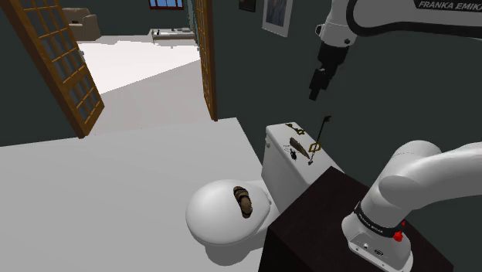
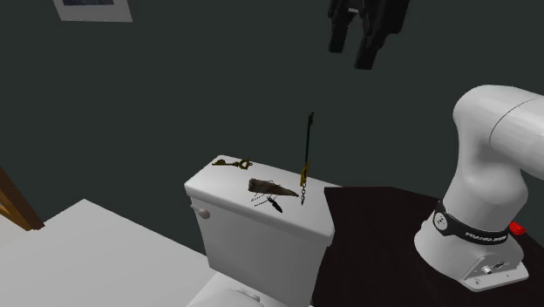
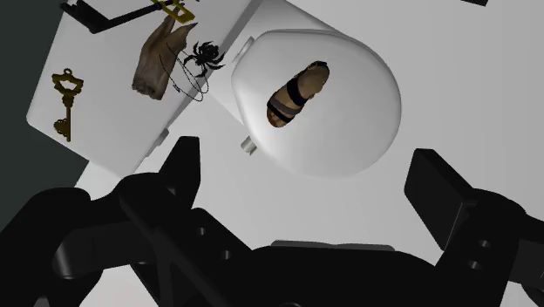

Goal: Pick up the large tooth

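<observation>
Step in hand: approach. No contact yet.

The large tooth, a brown tapered ridged piece (image 1: 297, 144) (image 2: 266, 186) (image 3: 155, 59), lies flat near the middle of the white toilet tank lid (image 1: 276, 139) (image 2: 216, 181) (image 3: 96, 87). It is untouched.

The all-black two-finger gripper (image 1: 316, 86) (image 2: 351, 48) (image 3: 309, 170) hangs well above the tank lid. Its fingers are spread wide apart with nothing between them.

Neighbours on the tank lid:
- a small black spider-like figure (image 2: 275, 205) (image 3: 205, 57) just beside the tooth, possibly touching it; we cannot tell
- a thin dark sword with a gold hilt (image 1: 323, 131) (image 2: 307, 157) standing upright at the lid's edge nearest the dark box stand (image 1: 324, 209)
- a small gold key (image 1: 294, 127) (image 2: 234, 163) (image 3: 65, 103) near the far end of the lid, apart from the tooth

Arm pose: the white forearm reaches out high over the tank and the wrist is bent downward. In the wrist view the hand points more toward the toilet's closed seat cover than toward the tank lid.

Next move, in our judgement: shift the hand over the tank lid and line the fingers up across the tooth's narrow width. Then descend while keeping off the sword and the spider figure.
</observation>
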